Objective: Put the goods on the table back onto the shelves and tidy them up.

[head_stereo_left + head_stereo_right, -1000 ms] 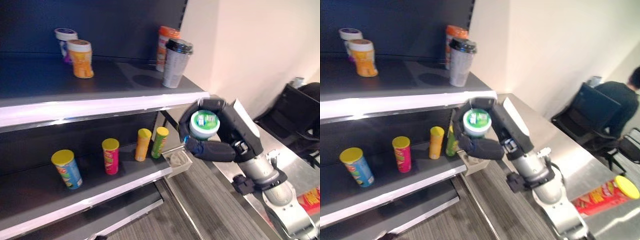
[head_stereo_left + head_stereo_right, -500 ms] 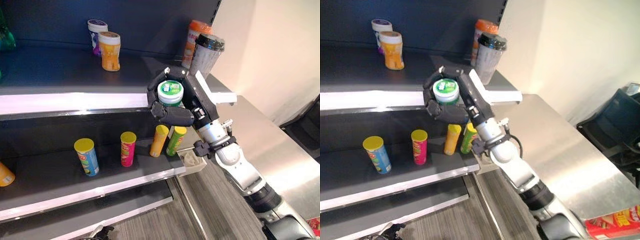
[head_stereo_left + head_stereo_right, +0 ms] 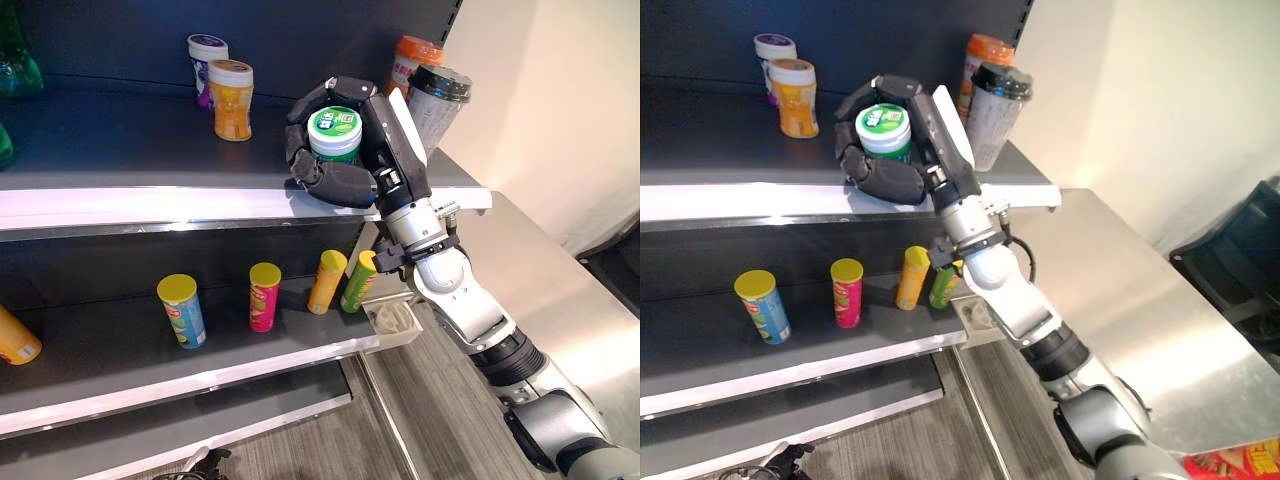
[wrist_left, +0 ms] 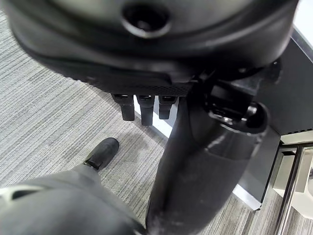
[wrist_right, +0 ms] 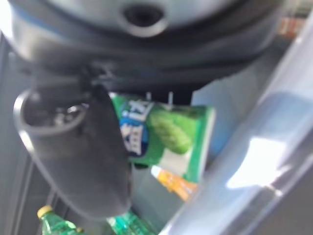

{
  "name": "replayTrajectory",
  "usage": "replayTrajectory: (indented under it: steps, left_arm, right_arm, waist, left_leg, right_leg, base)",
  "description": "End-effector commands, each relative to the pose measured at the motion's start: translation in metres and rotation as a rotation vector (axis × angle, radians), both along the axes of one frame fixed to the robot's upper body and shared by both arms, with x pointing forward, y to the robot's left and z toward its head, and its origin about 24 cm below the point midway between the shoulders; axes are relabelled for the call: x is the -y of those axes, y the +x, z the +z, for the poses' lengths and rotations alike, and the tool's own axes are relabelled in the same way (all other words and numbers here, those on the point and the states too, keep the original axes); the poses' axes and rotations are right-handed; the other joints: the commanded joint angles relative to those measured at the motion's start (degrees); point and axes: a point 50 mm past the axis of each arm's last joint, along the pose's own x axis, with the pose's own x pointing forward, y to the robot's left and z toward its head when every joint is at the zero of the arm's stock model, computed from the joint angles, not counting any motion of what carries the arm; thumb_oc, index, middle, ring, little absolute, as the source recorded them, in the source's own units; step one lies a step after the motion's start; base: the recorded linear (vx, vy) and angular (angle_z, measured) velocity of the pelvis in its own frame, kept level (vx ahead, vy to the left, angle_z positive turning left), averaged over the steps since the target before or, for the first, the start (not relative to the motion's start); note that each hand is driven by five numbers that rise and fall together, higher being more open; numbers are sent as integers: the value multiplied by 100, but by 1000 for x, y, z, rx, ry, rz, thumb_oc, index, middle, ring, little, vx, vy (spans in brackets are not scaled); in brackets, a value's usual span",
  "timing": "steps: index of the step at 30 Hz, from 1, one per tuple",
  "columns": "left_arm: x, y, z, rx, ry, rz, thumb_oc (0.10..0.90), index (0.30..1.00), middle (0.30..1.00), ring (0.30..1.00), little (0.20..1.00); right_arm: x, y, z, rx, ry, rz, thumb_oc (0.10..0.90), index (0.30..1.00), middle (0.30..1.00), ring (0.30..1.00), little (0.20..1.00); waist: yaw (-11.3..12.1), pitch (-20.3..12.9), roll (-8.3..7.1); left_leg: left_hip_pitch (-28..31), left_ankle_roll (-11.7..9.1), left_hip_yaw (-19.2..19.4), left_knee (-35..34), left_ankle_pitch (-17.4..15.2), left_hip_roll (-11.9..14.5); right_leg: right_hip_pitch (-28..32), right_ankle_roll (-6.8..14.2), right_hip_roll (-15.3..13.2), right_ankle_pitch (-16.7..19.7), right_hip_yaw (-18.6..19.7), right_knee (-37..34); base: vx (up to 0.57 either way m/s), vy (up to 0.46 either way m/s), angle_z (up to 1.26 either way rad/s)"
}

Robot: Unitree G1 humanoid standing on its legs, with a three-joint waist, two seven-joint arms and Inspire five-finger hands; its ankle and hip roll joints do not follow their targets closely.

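My right hand (image 3: 345, 183) is shut on a small green tub with a green-and-white lid (image 3: 334, 133), fingers and thumb curled round its body. It holds the tub upright just above the front edge of the upper shelf (image 3: 150, 195), right of the shelf's middle. In the right wrist view the green tub (image 5: 166, 137) shows past the thumb (image 5: 105, 161). My left hand (image 4: 146, 105) hangs low over the grey floor with straight fingers and holds nothing.
On the upper shelf stand an orange tub (image 3: 232, 100), a purple tub (image 3: 207, 58), an orange bottle (image 3: 408, 62) and a dark-lidded cup (image 3: 438, 105). Several crisp cans (image 3: 263, 297) stand on the lower shelf. A steel table (image 3: 565, 310) lies right, with a red can (image 3: 1240, 465).
My right hand has carried the green tub up and to the left, from below the upper shelf's edge to just above it. The camera has also turned left.
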Motion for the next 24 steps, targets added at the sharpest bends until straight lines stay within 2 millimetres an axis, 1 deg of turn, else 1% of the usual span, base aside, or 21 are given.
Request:
replayTrajectory:
  steps: [1,7,9,13,19,20,21,22,24]
  left_arm:
    - [7,12,1,6,8,-69,800,900,900,900,900]
    - [5,12,1,6,13,-77,800,900,900,900,900]
    - [5,12,2,6,15,-78,800,900,900,900,900]
    - [-1,13,3,5,28,-80,800,900,900,900,900]
    - [-6,11,4,-3,37,-64,800,900,900,900,900]
    - [-6,11,4,-3,38,-65,800,900,900,900,900]
    - [-5,11,3,-4,39,-71,800,900,900,900,900]
    - [-5,11,3,-5,39,-73,800,900,900,900,900]
    - [-5,11,3,-4,38,-75,800,900,900,900,900]
  right_arm:
    - [-1,8,52,137,114,-32,400,300,300,300,300]
    - [-18,23,46,61,90,-45,400,300,300,300,300]
    - [-21,26,45,47,92,-48,400,300,300,300,300]
    - [-28,41,45,-25,104,-68,400,300,300,300,300]
    - [-31,43,49,-39,118,-61,400,300,300,300,300]
    - [-31,43,49,-39,119,-60,472,408,408,408,408]
    - [-30,43,49,-40,118,-66,700,749,749,749,749]
    - [-29,43,50,-36,116,-71,800,900,900,900,900]
    - [-27,44,51,-33,113,-81,800,900,900,900,900]
  waist:
    - [386,-114,30]
    - [458,-89,27]
    - [476,-86,24]
    - [537,-63,-10]
    - [561,-49,-20]
    - [563,-45,-19]
    - [560,-41,-21]
    - [560,-40,-20]
    - [558,-34,-19]
  left_leg:
    - [782,70,123,68,-1075,-290]
    - [772,66,89,68,-1050,-281]
    - [772,68,83,68,-1047,-280]
    - [753,57,51,68,-1029,-275]
    - [742,59,39,68,-1027,-281]
    - [740,59,37,68,-1028,-284]
    - [737,60,33,68,-1029,-288]
    - [734,62,32,68,-1028,-288]
    - [730,61,34,68,-1025,-285]
  right_leg:
    - [-197,244,-47,-25,204,243]
    - [-178,224,-43,-34,165,242]
    - [-177,218,-41,-35,155,245]
    - [-171,212,-41,-26,136,251]
    - [-183,211,-44,-19,117,267]
    - [-184,211,-42,-15,119,266]
    - [-188,213,-44,-13,122,270]
    - [-193,213,-46,-12,117,275]
    - [-197,214,-50,-8,122,277]
  base:
    - [0,0,0]
    - [0,0,0]
    - [0,0,0]
    - [0,0,0]
    - [-3,6,2]
    - [0,0,0]
    - [0,0,0]
    - [0,0,0]
    - [0,0,0]
